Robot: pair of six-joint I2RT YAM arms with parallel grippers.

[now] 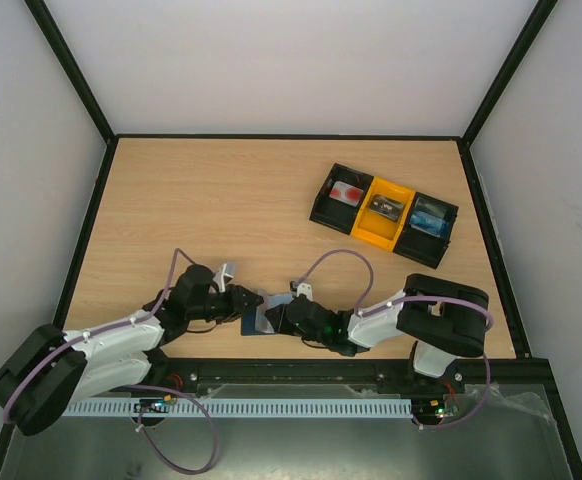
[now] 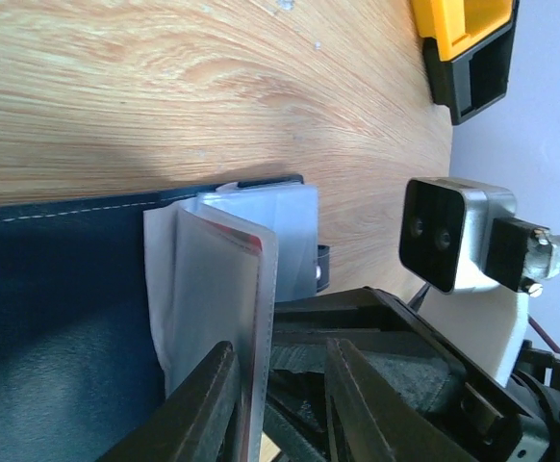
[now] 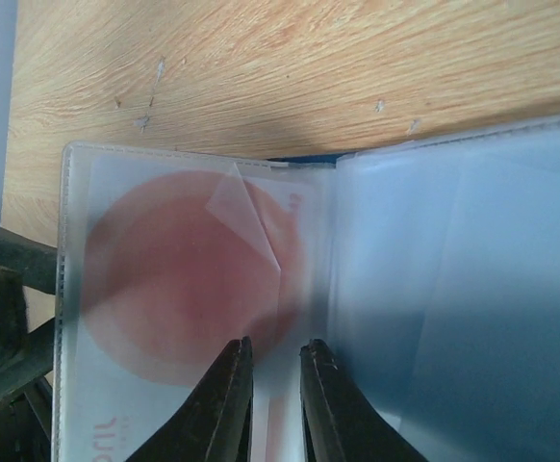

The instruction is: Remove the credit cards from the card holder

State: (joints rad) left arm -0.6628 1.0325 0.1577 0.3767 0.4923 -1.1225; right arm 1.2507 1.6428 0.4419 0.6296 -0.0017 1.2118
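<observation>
Light wood-grain laminate forms the table (image 1: pixel 221 200), which is enclosed by plain white walls and black frame posts. At the near edge, between the two arm bases, the left gripper (image 2: pixel 282 346) and the right gripper (image 3: pixel 275 344) meet over the card holder (image 1: pixel 256 322). The holder lies opened flat, its smooth dark navy cover with pale stitching spread on the wood. The left gripper's black, tapered fingers (image 2: pixel 203 404) stand narrowly apart with a thin translucent plastic pocket leaf (image 2: pixel 217 289) rising edge-on between them. The leaf lies against the left-hand finger, but it cannot be determined whether it is clamped. The right gripper's fingers (image 3: pixel 227 395) are also set close together, pointing at a frosted, rectangular pocket. Whether they pinch that pocket or merely rest on it cannot be determined. Inside this pocket sits the pinkish-white credit card (image 3: pixel 165 279), showing a large red round spot blurred by the plastic film. To its right, further bluish translucent pockets overlap one another. Well apart, toward the far right of the table, rests a rigid three-compartment tray (image 1: pixel 384 212), its centre bin yellow and its outer bins black.
</observation>
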